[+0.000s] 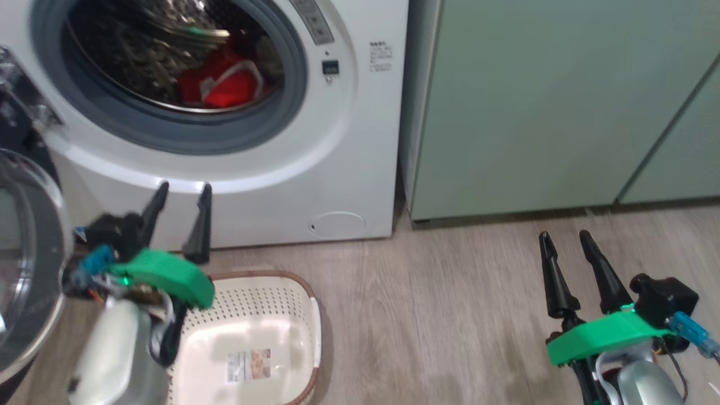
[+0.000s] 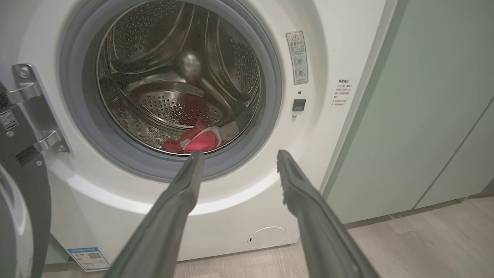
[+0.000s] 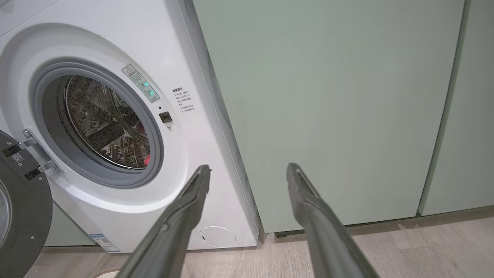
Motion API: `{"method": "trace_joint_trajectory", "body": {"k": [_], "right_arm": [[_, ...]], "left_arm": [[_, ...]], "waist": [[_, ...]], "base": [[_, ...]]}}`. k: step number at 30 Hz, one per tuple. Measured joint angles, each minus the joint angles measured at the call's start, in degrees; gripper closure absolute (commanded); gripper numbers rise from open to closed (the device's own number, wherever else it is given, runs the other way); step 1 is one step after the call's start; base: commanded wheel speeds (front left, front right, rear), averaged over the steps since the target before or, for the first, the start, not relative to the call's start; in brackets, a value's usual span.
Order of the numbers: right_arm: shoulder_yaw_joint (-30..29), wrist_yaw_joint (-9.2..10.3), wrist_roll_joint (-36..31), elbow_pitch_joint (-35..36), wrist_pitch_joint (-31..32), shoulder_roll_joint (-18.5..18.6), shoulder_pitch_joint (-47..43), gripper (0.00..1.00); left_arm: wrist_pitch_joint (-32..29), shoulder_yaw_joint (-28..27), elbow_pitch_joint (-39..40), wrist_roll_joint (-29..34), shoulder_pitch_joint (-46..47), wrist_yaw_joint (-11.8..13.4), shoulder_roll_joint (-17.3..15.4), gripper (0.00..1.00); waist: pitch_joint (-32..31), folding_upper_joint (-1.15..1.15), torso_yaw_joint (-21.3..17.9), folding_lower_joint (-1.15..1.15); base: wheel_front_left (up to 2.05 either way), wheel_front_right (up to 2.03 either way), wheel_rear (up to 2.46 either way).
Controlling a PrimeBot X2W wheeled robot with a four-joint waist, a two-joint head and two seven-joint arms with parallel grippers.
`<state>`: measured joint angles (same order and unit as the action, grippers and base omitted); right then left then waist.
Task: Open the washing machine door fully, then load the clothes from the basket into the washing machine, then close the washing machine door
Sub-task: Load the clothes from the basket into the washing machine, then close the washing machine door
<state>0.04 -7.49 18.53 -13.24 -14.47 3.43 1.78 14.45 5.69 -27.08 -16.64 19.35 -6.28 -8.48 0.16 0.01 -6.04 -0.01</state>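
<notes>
You have the washing machine (image 1: 337,169) at eleven o'clock in the head view, white, its grey-ringed drum mouth uncovered; the washing machine door (image 1: 25,259) hangs swung open at nine o'clock; the clothes (image 1: 225,84), red with white, lie low in the drum; the basket (image 1: 281,298) sits upright at seven o'clock, its cream bottom and label bare.

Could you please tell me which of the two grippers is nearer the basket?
The left gripper, right at the basket; the right gripper is off over the floor by the green cabinets.
</notes>
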Motion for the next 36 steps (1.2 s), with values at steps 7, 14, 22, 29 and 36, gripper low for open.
{"method": "trace_joint_trajectory", "body": {"k": [7, 14, 22, 29, 36], "right_arm": [[-1.5, 0.00, -0.1, 1.0, 0.0, 0.0, -0.6, 0.00], [-2.2, 0.00, -0.4, 1.7, 0.0, -0.2, -2.7, 0.00], [-2.3, 0.00, -0.4, 2.2, 0.0, -0.2, -2.7, 0.00], [-2.4, 0.00, -0.4, 2.2, 0.0, -0.5, -2.7, 0.00], [-2.4, 0.00, -0.4, 2.1, 0.0, -0.7, -2.7, 0.00]], "left_arm": [[0.0, -0.3, 9.1, 1.8, -9.1, 0.5, 3.2, 0.00], [0.0, -1.0, 15.0, 1.5, -15.9, 0.6, 5.2, 0.00], [0.0, -0.1, 16.8, 2.6, -17.5, 0.4, 5.4, 0.00], [0.0, 0.3, 16.8, 4.1, -17.6, 1.1, 5.5, 0.00], [0.0, 1.7, 16.6, 4.1, -18.4, 2.5, 5.5, 0.00]], "waist": [[-3.1, 0.00, 2.2, 0.00], [-4.1, 0.00, 3.7, 0.00], [-3.9, 0.00, 4.7, 0.00], [-3.9, 0.00, 4.6, 0.00], [-3.9, -0.01, 4.4, 0.01]], "base": [[0.00, 0.00, 0.00], [0.00, 0.00, 0.00], [0.00, 0.00, 0.00], [0.00, 0.00, 0.00], [0.00, 0.00, 0.00]]}}
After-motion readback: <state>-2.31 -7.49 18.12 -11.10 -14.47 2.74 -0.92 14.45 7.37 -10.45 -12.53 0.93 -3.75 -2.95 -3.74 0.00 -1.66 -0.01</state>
